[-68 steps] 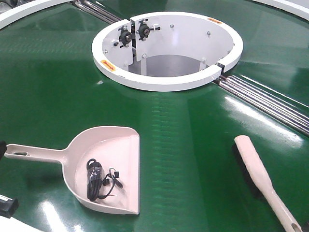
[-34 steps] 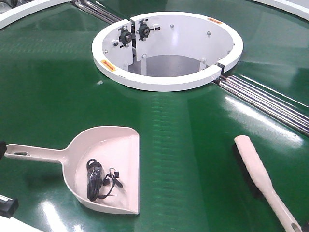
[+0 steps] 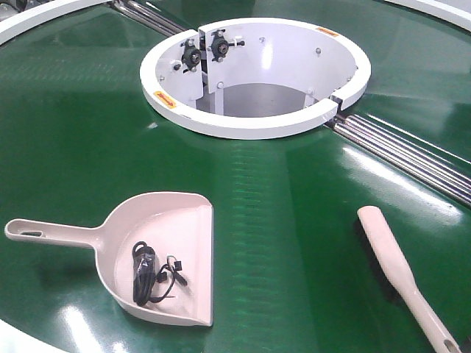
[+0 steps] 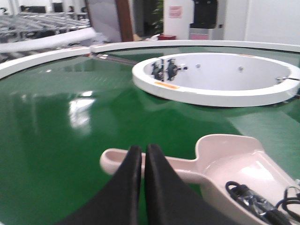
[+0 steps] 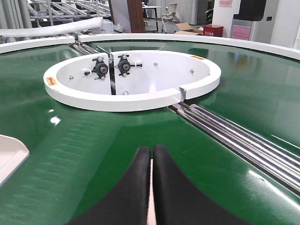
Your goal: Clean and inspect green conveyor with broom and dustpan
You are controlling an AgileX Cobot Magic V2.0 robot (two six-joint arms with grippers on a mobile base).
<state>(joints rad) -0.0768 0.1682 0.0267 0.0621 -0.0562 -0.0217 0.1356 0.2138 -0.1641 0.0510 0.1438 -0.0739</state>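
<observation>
The glossy dark green conveyor belt (image 3: 88, 140) curves round a white central ring, steel rollers at its seams. On it lies the pale beige-pink plastic dustpan (image 3: 165, 254), flat, its thin handle pointing left, a black cable coiled inside. Well apart to the right lies the long beige hand brush (image 3: 394, 268), dark bristles along its left edge

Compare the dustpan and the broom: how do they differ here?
The dustpan is a wide scoop holding a black cable; the broom is a narrow flat brush holding nothing. The dustpan's handle points left, the broom's toward the lower right. Both are beige plastic, lying ungripped on the conveyor.
</observation>
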